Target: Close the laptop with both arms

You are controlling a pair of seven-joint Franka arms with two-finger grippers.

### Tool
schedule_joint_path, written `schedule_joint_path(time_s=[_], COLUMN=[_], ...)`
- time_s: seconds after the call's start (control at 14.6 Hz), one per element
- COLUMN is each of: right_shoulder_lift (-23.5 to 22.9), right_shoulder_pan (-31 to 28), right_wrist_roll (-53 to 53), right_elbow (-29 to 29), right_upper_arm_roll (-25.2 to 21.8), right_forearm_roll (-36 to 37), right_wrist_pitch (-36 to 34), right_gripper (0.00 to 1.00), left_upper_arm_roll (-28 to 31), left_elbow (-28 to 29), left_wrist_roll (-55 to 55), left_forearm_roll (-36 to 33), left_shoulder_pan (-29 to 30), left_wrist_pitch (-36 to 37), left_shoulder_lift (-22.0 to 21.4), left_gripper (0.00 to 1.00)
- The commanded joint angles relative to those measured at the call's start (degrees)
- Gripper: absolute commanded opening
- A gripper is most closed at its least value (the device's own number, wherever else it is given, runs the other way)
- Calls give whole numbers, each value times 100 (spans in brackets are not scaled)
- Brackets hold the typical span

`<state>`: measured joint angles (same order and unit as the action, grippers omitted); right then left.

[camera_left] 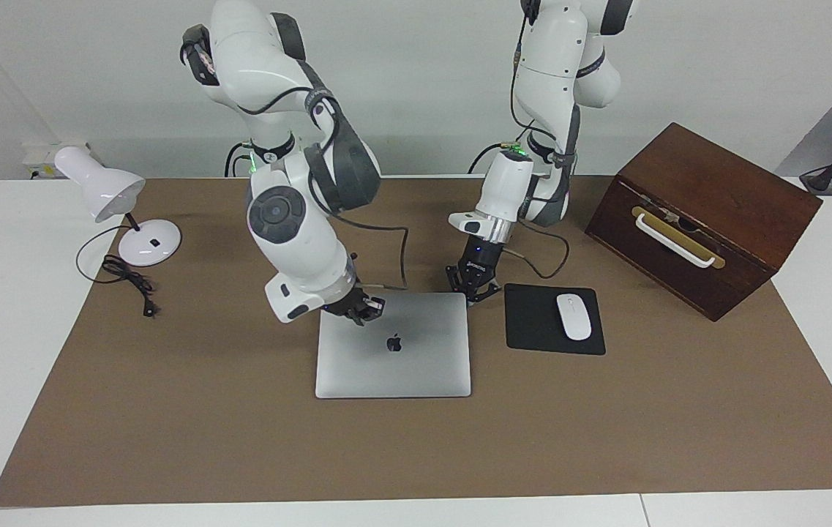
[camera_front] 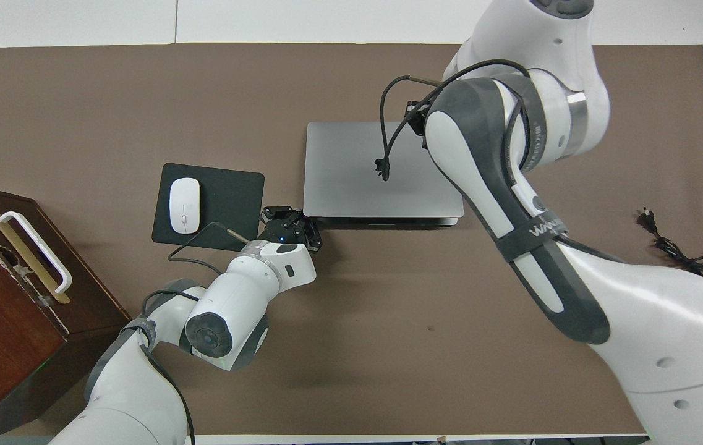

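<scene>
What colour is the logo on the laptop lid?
Dark, nearly black, an apple logo on the silver-grey laptop lid; the facing view shows it best.

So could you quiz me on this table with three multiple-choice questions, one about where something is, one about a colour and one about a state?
1. Where is the mouse?
A. On the black pad
B. On the laptop
C. On the wooden box

2. What colour is the lamp?
A. Red
B. White
C. Black

3. How does the laptop lie?
A. Open, screen up
B. Half open
C. Shut flat

Answers:
1. A, since it sits on the black pad beside the laptop.
2. B, since shade and base are both white.
3. C, since the lid lies flat with its logo showing.
</scene>
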<state>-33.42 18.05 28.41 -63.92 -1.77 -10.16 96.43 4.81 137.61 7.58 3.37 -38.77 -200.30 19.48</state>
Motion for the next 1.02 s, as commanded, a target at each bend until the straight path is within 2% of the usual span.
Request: schedule_joint_path(time_s=[0.0,0.07,0.14,0.2,0.27,0.34,0.41,0.55,0.75,0.96], right_shoulder_lift=[422,598,748,871,977,1082,1196,1452,1680,1961], right_shoulder_pan=[-249,-293,-328,-424,-599,-705,-732,-698,-732,-943], right_wrist_roll=[-973,-1369,-1626,-1837,-2091,-2355,-2506,-2533,-2716,-3534], right_elbow=[222,223,223,223,223,223,223,223,223,82], right_upper_arm_roll=[45,45,45,45,54,45,36,36,27,62], right_forearm_roll=[635,960,1120,1157,1157,1166,1209,1769,2473,2406], right_wrist_pitch=[-448,-554,-624,-634,-660,-730,-783,-801,-652,235], right_gripper=[0,1,19,47,61,91,100,100,100,100], left_upper_arm_roll=[47,47,47,55,55,55,55,73,108,126], left_elbow=[240,231,214,196,170,143,135,47,-496,-1217], left_wrist_roll=[-28,-28,-20,-2,-2,-2,-2,-11,-2,7], left_forearm_roll=[68,68,68,68,68,68,68,68,68,68], left_shoulder_pan=[89,141,237,256,273,361,414,510,800,1213], left_wrist_pitch=[611,1015,1446,1902,2264,2537,2818,3546,5074,6446], left_shoulder_lift=[-382,-627,-908,-1163,-1375,-1560,-1753,-2122,-2431,-2528], left_gripper=[0,0,0,0,0,0,0,0,0,0])
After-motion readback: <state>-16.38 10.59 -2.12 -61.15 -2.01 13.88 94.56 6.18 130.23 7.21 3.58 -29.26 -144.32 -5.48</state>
